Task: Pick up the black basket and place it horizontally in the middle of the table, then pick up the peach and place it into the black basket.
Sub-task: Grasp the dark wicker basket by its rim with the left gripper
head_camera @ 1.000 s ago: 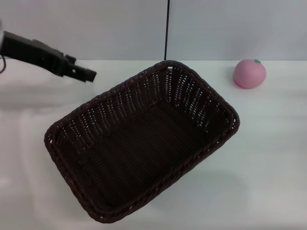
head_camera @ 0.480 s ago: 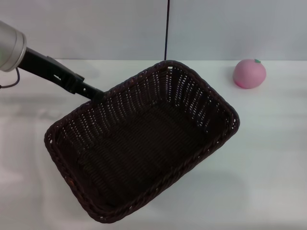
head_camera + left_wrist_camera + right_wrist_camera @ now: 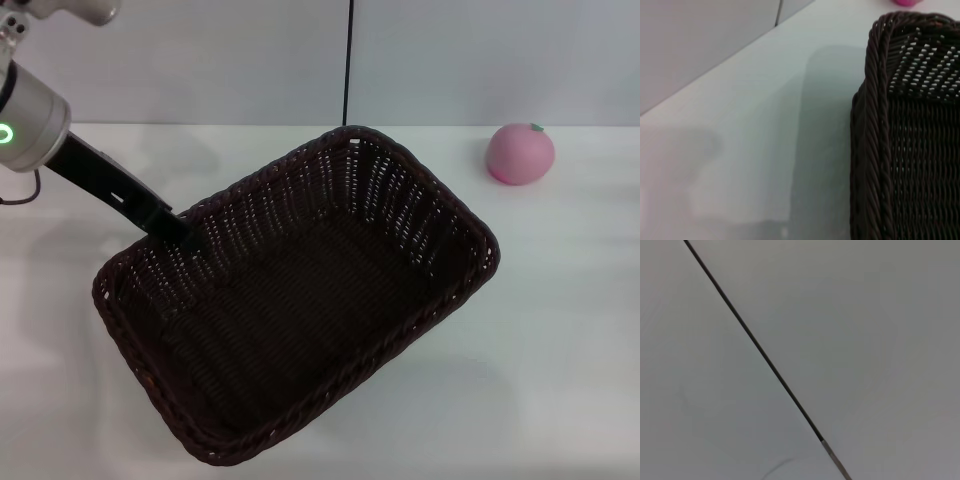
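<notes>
Left gripper (image 3: 183,232) reaches down from the far left and its tip meets the far-left rim of the basket (image 3: 300,300); whether its fingers are spread or pinching the rim I cannot tell. The basket, dark woven wicker, lies diagonally on the white counter (image 3: 560,330), long axis from near left to far right. The pink peach (image 3: 520,153) sits far right, well apart. The right gripper is not visible.

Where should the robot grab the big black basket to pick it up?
Probably the braided rim of the black basket, on the long far-left side, coming down from above. It has no handles, and the sloping sides open upward, so fingers could straddle the rim, one inside and one outside. The left gripper is already at that edge. The peach sits apart on the table, out of the way.
</notes>
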